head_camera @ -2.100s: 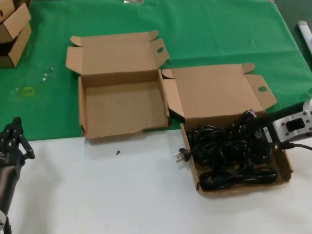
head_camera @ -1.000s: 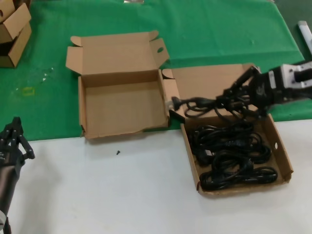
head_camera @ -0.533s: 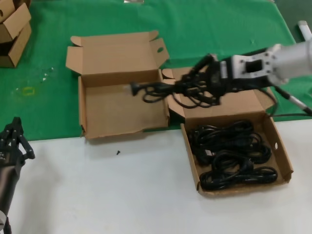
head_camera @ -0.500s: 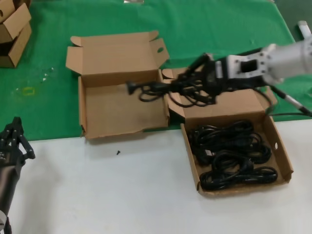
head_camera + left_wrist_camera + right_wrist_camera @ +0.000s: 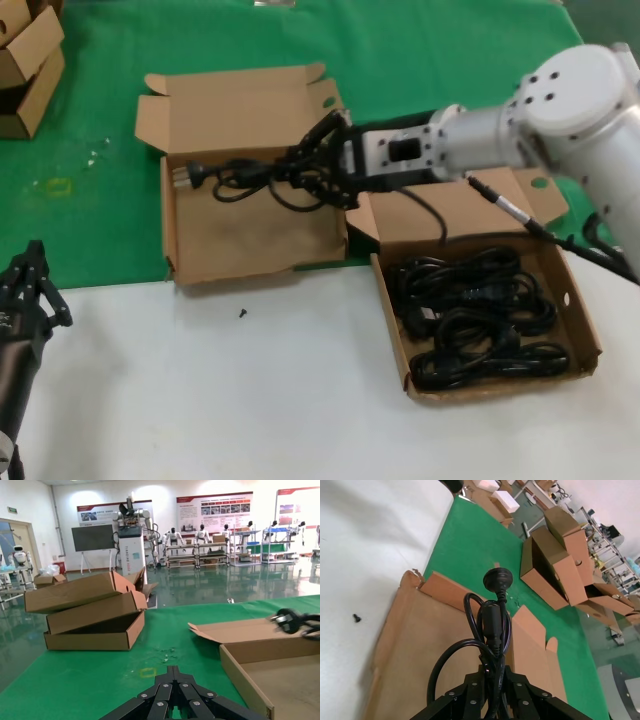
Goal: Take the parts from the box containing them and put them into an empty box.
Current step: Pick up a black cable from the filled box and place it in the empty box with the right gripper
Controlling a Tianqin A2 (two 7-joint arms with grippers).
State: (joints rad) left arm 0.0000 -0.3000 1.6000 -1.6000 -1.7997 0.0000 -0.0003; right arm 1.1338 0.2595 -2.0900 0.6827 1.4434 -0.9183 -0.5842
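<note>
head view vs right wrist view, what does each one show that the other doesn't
Only the head view shows the box containing them, its remaining cords, and the parked left gripper at the picture's left edge.

Only the right wrist view shows the lab shelves beyond the stack of smaller cartons on the green cloth seen from behind the held power cord.

Both show the right gripper shut on that cord over the empty box, plug leading, and the small black screw on the white table.
</note>
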